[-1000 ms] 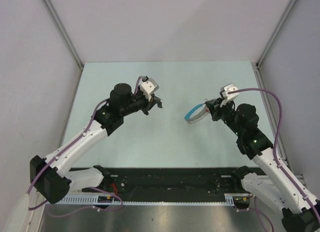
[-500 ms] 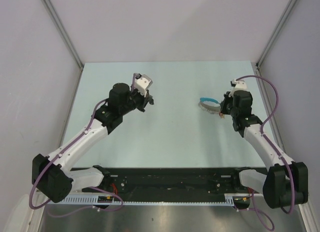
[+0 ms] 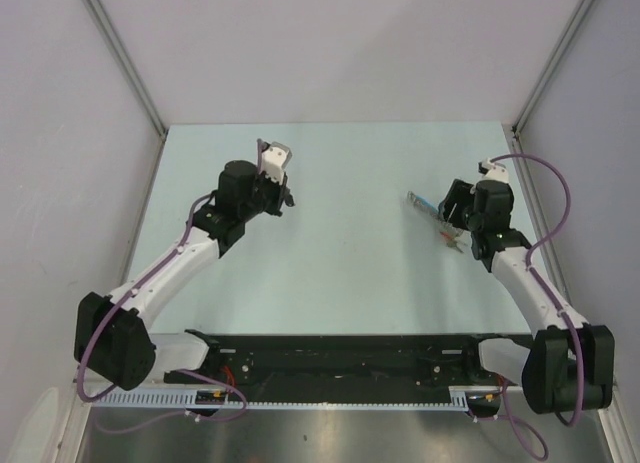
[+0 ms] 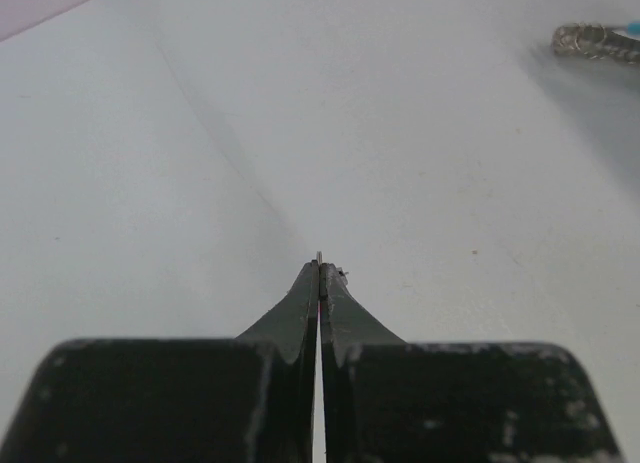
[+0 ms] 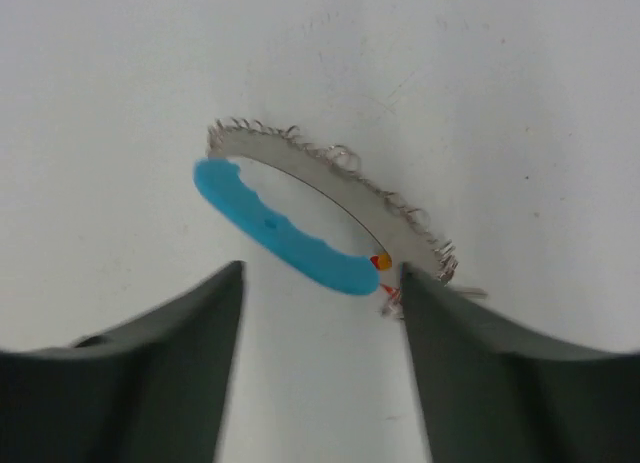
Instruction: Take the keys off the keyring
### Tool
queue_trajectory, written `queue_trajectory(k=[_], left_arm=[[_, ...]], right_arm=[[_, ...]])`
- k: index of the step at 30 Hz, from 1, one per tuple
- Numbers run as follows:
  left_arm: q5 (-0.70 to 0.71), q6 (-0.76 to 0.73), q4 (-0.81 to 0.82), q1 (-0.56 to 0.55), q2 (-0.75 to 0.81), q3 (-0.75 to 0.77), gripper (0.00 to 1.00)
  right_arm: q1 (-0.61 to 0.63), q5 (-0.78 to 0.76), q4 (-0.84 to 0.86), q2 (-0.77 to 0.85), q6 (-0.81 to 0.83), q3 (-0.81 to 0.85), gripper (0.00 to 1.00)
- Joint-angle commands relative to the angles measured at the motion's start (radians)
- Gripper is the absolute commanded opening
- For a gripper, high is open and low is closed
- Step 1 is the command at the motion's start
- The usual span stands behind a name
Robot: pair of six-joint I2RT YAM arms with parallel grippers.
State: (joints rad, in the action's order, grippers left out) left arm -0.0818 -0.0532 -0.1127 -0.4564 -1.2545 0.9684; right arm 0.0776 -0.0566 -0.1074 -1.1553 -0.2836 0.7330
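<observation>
In the air, the strap (image 5: 280, 233) is just ahead of the right pincer (image 5: 320, 278), stretched across the mouth of the gap between its two fingers but outside that gap. A metal band (image 5: 340, 178) meets the strap at both ends and arches on its far side, farther from the pincer. One shared end sits just beside a fingertip (image 5: 410, 283). The keys (image 3: 450, 241) are near that pincer, on the side toward the arms' bases. The left pincer (image 4: 319, 273) is well apart to the left, with the band far ahead of its tips and off to their right.
</observation>
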Motion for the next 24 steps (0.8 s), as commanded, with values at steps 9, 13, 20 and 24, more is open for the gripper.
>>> queue_trajectory(k=[9, 13, 20, 24], left_arm=[[0.036, 0.092, -0.013, 0.147, -0.194, 0.049, 0.00], [0.034, 0.098, -0.033, 0.168, -0.264, 0.064, 0.00], [0.017, 0.180, -0.099, 0.171, -0.388, 0.124, 0.04], [0.124, 0.228, -0.140, 0.173, -0.439, 0.173, 0.04]], right_arm=[[-0.006, 0.093, -0.147, 0.233, -0.200, 0.049, 1.00], [0.001, 0.213, -0.158, 0.244, -0.203, 0.054, 1.00], [0.096, 0.189, -0.167, 0.266, -0.215, 0.054, 1.00], [0.135, 0.152, -0.181, 0.292, -0.209, 0.060, 1.00]])
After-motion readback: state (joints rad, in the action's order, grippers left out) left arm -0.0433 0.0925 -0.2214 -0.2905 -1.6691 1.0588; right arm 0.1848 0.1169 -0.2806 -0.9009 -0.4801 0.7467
